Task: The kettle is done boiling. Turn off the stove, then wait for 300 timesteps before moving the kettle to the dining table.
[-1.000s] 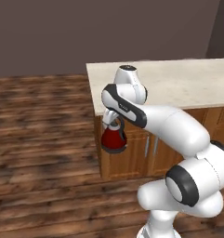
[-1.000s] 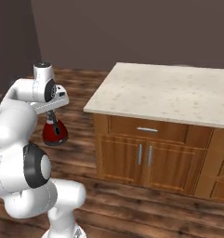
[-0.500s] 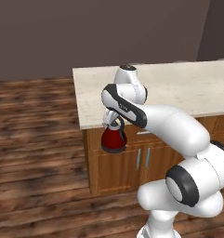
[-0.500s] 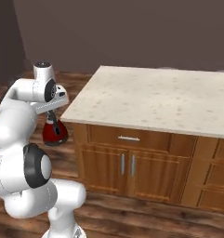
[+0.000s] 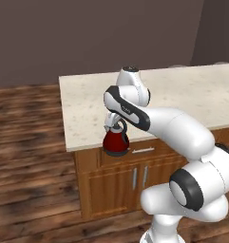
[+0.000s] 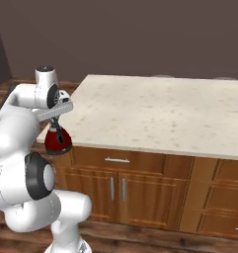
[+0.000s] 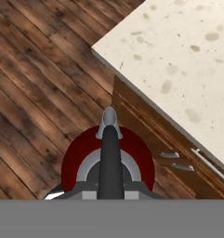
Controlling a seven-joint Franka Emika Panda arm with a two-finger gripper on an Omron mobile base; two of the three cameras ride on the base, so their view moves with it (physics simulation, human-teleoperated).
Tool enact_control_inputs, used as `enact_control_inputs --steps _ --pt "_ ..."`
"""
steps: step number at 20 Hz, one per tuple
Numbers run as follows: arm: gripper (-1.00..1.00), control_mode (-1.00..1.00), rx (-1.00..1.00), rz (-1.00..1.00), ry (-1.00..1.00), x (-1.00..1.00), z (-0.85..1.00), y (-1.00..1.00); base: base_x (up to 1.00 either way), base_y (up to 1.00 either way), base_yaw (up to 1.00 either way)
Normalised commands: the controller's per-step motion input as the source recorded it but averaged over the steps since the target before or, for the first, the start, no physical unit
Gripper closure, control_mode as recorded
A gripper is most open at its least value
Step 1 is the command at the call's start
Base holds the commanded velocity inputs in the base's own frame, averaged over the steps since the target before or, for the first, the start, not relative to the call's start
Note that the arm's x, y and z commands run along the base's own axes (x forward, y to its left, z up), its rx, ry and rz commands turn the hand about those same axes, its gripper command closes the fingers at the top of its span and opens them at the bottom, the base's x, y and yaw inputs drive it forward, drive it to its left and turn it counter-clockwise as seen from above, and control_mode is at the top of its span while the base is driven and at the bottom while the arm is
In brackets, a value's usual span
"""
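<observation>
My gripper (image 5: pixel 112 124) is closed tight on the dark arched handle of the kettle (image 5: pixel 116 141), and the kettle hangs from it in the air, upright, with nothing under it but the wooden floor (image 5: pixel 30 156). In the left base view the red cone-shaped body sits just in front of the near edge of the tabletop (image 5: pixel 87 109), level with the drawer front below that edge, close to the corner. In the right base view the kettle (image 6: pixel 58 140) hangs at the left end of the tabletop (image 6: pixel 160 113), beside its corner and in front of the near edge, its upper part seen against the stone surface. My gripper (image 6: pixel 55 121) reaches down to it from a forearm held level above it.

From my hand view I look straight down the handle: the kettle (image 7: pixel 132 151) shows as a red disc with a silver-grey lid ring, its short spout pointing away from me over the floor (image 7: pixel 34 79). The beige speckled tabletop (image 7: pixel 178 60) lies to the upper right, its corner just beyond the kettle, and a silver drawer handle (image 7: pixel 208 165) shows beneath its edge.
</observation>
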Motion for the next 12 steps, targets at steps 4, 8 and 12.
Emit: enact_control_inputs --steps 4,8,12 --pt "1.0 1.0 0.0 0.0 0.0 0.0 0.0 0.0 0.6 -0.36 -0.15" --pt "1.0 1.0 0.0 0.0 0.0 0.0 0.0 0.0 0.59 -0.34 -0.15" --pt "1.0 1.0 0.0 0.0 0.0 0.0 0.0 0.0 0.56 -0.32 -0.14"
